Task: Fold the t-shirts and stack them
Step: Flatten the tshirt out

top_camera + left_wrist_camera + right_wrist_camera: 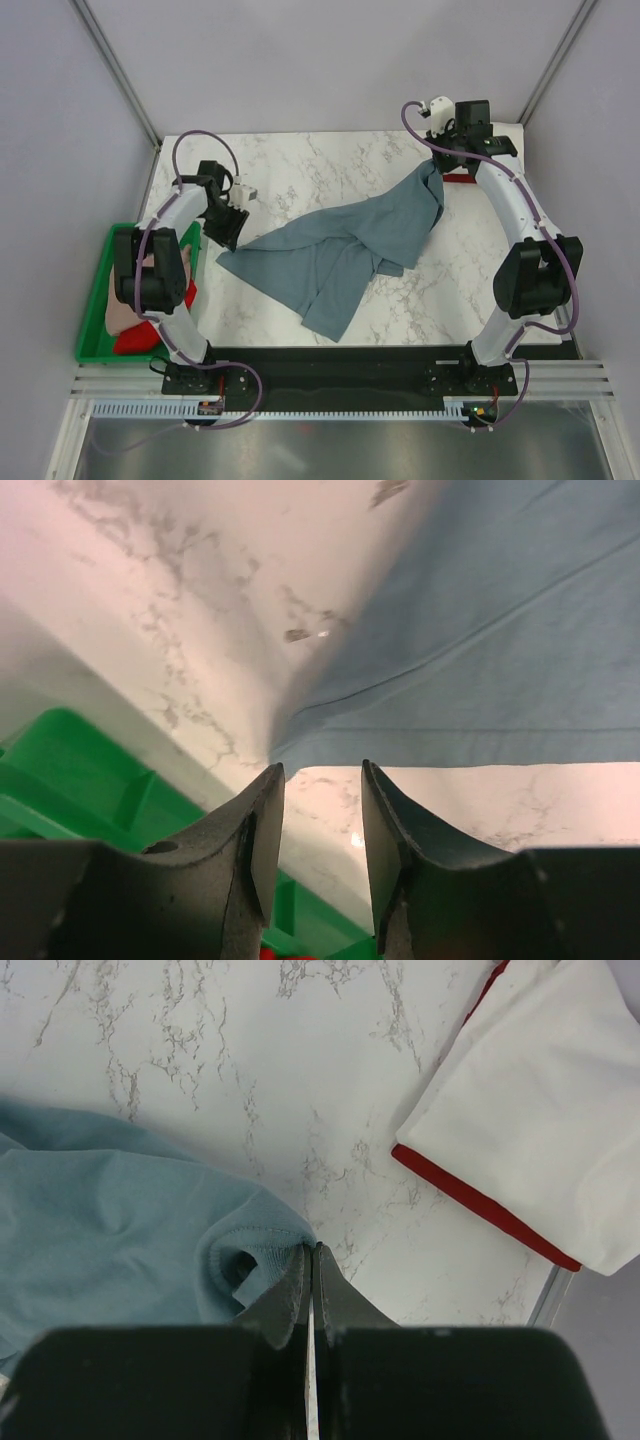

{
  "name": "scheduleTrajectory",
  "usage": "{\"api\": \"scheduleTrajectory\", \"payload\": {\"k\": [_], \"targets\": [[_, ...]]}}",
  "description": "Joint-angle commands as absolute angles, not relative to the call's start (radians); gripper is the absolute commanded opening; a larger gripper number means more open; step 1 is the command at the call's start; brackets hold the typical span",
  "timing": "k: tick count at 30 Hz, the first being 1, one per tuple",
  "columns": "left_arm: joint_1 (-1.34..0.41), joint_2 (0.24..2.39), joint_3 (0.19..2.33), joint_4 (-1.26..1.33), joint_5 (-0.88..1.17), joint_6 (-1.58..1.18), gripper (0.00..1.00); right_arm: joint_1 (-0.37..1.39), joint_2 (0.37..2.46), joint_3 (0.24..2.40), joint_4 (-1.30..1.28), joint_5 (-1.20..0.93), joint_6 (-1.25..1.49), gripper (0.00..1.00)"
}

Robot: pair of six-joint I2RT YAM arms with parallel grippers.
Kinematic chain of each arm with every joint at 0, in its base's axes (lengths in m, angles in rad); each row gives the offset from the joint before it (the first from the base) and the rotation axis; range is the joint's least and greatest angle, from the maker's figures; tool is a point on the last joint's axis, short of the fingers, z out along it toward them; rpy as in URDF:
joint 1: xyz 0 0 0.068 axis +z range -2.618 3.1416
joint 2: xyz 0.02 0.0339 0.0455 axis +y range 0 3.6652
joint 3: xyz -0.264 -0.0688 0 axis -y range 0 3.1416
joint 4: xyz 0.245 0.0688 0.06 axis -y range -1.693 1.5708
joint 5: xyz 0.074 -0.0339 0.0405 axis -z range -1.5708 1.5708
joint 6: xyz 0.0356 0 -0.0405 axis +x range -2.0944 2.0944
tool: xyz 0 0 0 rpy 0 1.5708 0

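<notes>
On the white marble-patterned table [300, 170], the right arm's fingers [288, 1300] are pressed together, pinching a rolled edge of the slate blue-grey cloth t-shirt [340, 250] at the far right. From there the crumpled shirt stretches across the table, its long axis running diagonally from far right to near left. The left arm's fingers [245, 840] stand spread over bare marble, the shirt's left corner just beyond their tips. Near the right fingers a folded white t-shirt [530, 1100] lies on a red t-shirt [470, 1195]; a green plastic tray [95, 300] sits at the left.
</notes>
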State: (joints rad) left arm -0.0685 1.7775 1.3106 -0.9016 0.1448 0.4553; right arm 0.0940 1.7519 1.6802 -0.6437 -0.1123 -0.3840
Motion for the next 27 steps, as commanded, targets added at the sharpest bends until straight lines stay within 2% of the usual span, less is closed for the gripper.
{"api": "scheduleTrajectory", "payload": {"k": [1,13,17,22,26,27], "targets": [[-0.025,1.802,1.353,-0.928,0.104,0.500,0.45,0.092,1.764,1.729,-0.611,-0.130,-0.370,0.00],[0.043,1.922,1.364,-0.927,0.091,0.517,0.44,0.092,1.790,1.744,-0.611,-0.133,-0.365,0.00],[0.051,1.947,1.370,-0.923,0.091,0.522,0.41,0.092,1.789,1.743,-0.612,-0.129,-0.368,0.00],[0.055,1.945,1.370,-0.930,0.100,0.534,0.26,0.090,1.789,1.733,-0.611,-0.118,-0.373,0.00],[0.055,1.934,1.385,-0.953,0.141,0.535,0.02,0.084,1.801,1.724,-0.603,-0.098,-0.371,0.00],[0.055,1.933,1.396,-0.954,0.150,0.534,0.02,0.080,1.804,1.723,-0.598,-0.095,-0.371,0.00]]}}
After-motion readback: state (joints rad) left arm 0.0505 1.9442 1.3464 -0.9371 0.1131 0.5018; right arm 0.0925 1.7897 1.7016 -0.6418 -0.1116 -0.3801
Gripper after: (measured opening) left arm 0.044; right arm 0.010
